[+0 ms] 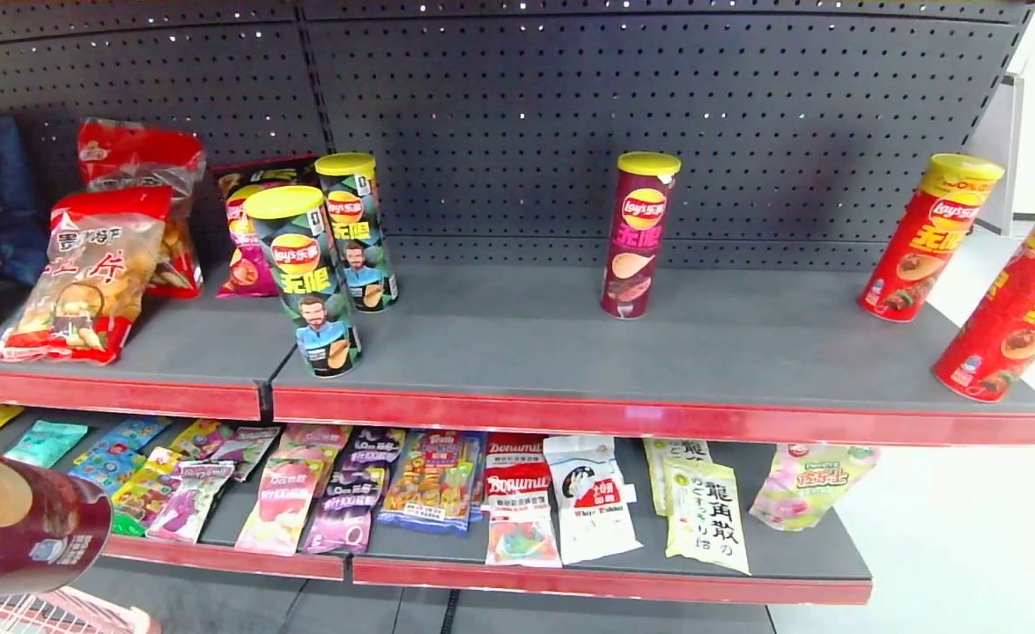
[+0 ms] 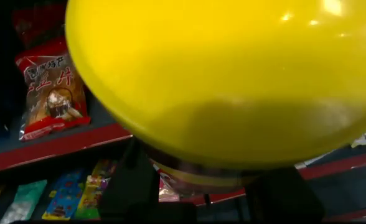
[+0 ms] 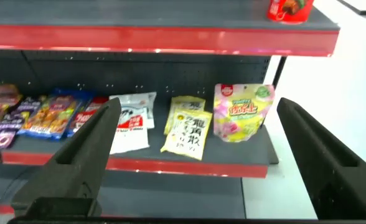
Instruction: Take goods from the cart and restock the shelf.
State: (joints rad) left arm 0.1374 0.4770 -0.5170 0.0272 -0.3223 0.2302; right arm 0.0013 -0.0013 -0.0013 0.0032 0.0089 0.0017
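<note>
Five chip cans [image 1: 301, 277] upright on upper shelf [image 1: 658, 414]. Sixth can [image 1: 19, 519], maroon, at 8 o'clock near cart [image 1: 50, 616], clamped in left gripper [image 2: 205, 186]; shelving pending. Right gripper [image 3: 198, 109] spread, empty. Remaining cart stock: cannot tell.

Going off the maroon can [image 1: 639, 236] on the top shelf [image 1: 499, 348]: left of it there's a big bare stretch until the two green cans [image 1: 306, 282]. That's plenty of room for my left gripper [image 2: 205, 180] and the held can [image 1: 15, 528] it grips. Right of it is open too, up to the red cans [image 1: 929, 238]. Bags [image 1: 94, 273] crowd the far left, and the pegboard [image 1: 526, 114] is close behind.
</note>
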